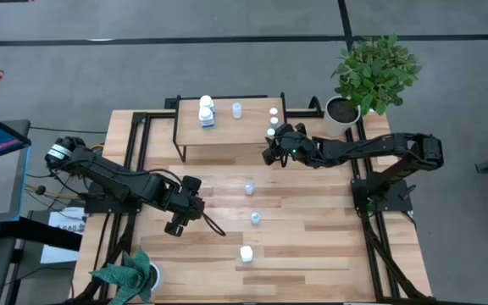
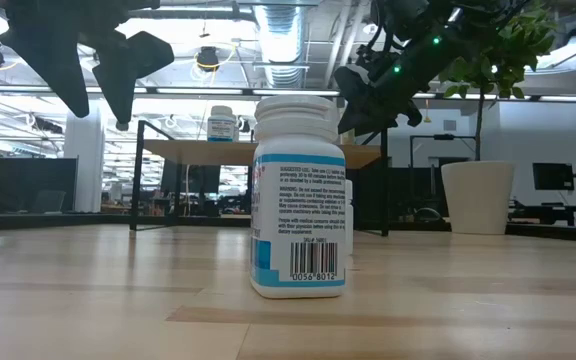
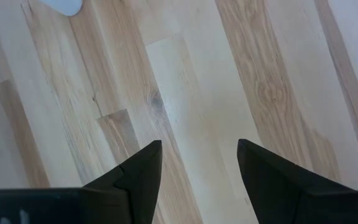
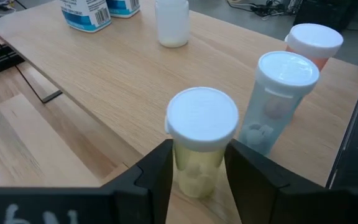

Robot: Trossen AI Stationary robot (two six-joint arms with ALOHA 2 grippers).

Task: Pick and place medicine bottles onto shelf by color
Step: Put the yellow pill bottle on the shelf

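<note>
The shelf [image 1: 227, 135] stands at the table's far side. On it are two large white medicine bottles [image 1: 206, 112], a small pale one [image 1: 237, 109], and at its right end a yellowish bottle with a white cap [image 4: 197, 155], a pale-blue one [image 4: 278, 106] and an orange one [image 4: 312, 46]. My right gripper [image 1: 274, 140] is open, with a finger close on either side of the upright yellowish bottle, which stands on the shelf top. Three more bottles [image 1: 249, 187] [image 1: 255, 218] [image 1: 246, 252] stand on the table. My left gripper [image 3: 199, 162] hangs open above bare wood.
A potted plant [image 1: 375, 72] stands at the table's far right corner and another plant [image 1: 130, 275] at the near left. The large white bottle [image 2: 298, 200] on the table fills the middle of the low view. The shelf's middle [image 4: 104, 68] holds the small pale bottle.
</note>
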